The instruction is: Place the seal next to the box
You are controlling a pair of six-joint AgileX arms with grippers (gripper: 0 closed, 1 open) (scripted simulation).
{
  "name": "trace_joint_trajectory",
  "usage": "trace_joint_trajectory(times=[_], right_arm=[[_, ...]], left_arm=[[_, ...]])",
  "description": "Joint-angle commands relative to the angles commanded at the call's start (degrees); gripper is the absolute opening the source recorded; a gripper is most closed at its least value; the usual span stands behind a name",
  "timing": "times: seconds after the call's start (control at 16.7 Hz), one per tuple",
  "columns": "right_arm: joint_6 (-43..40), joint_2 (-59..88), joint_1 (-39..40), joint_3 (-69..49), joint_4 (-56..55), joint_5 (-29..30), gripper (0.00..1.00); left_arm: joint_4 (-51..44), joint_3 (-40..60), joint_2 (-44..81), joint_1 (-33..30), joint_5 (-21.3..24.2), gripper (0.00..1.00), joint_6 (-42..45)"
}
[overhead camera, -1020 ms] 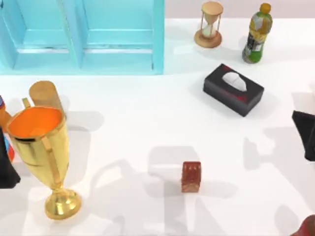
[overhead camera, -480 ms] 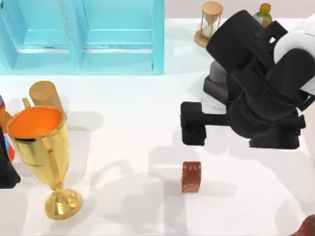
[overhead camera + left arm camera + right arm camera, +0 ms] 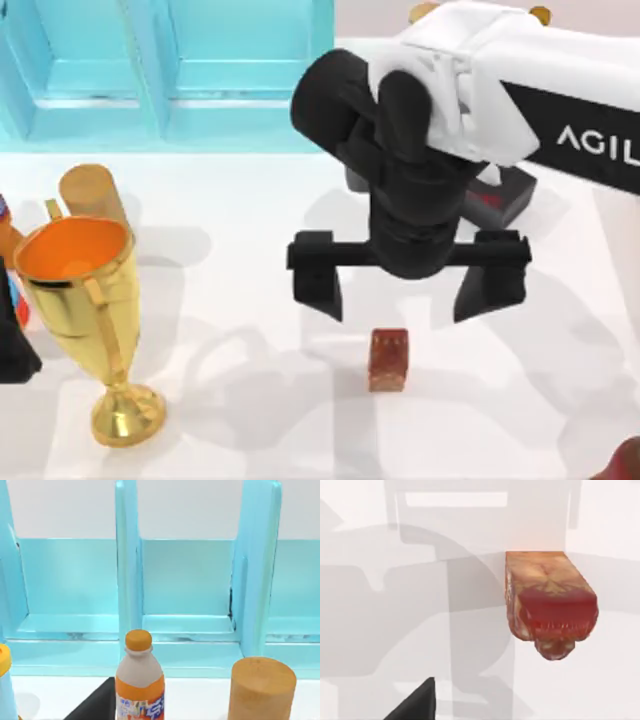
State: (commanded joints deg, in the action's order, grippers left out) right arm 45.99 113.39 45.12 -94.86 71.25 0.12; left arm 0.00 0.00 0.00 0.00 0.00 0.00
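Seal (image 3: 388, 359) is seen standing upright on the white tabletop (image 3: 250, 300), near the front middle, well apart from the box (image 3: 503, 197). The box is mostly covered by the right arm, and only a black corner with red marking is visible at the right of the arm's wrist. The right pincer (image 3: 405, 288) is held above the tabletop, just behind the seal, and its two fingers (image 3: 318, 275) are spread wide; nothing is held between them. In the right wrist view the seal (image 3: 549, 600) is shown close, alone on the tabletop, with shadows around it. The left arm is parked at the left edge of the tabletop, beside a golden trophy cup (image 3: 85, 310) and a wooden cylinder (image 3: 90, 192). The state of the left pincer cannot be told. A light-blue cabinet (image 3: 170, 70) is placed at the back left, and in the left wrist view an orange bottle (image 3: 139, 680) is seen before it.
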Motion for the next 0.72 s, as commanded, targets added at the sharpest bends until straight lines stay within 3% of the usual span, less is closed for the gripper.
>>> trace_joint_trajectory(times=[0.42, 0.72], right_arm=[[0.0, 0.6, -0.2, 0.5, -0.8, 0.0, 1.00], [0.2, 3.8, 0.0, 8.3, -12.3, 0.0, 1.00]], left_arm=[[0.0, 0.0, 0.0, 0.0, 0.0, 1.00, 0.0], [0.0, 0.0, 0.0, 0.0, 0.0, 1.00, 0.0]])
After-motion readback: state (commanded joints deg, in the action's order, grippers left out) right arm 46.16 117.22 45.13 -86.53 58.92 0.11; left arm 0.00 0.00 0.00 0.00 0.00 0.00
